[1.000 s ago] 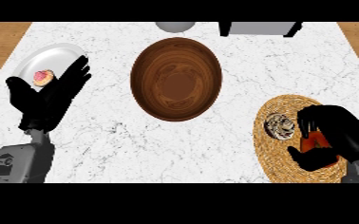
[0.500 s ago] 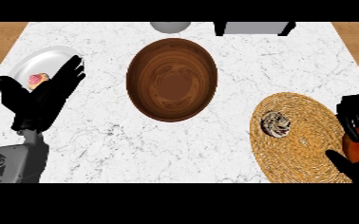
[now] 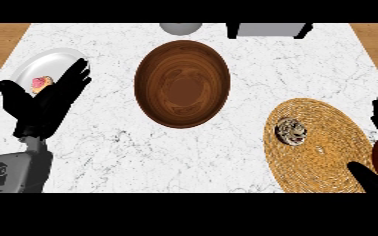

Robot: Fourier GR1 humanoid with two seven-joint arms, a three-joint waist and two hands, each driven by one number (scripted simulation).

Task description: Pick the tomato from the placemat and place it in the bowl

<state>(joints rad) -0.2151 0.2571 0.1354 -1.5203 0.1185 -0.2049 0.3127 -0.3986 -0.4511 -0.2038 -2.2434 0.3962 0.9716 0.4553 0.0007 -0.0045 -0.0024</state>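
We see only a dark red sliver of the tomato [image 3: 375, 156] at the view's right edge, just past the woven placemat [image 3: 317, 150] and just above a black part of the right hand [image 3: 361, 174]; whether that hand grips it we cannot tell. The wooden bowl [image 3: 182, 83] lies well apart. The left hand [image 3: 50, 100] rests open by the plate [image 3: 44, 62]

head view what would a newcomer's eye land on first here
The brown wooden bowl in the middle of the marble counter stands out first. Next comes the woven placemat at the lower right, with a small round thing on it, and the black left hand resting open by the plate at the left.
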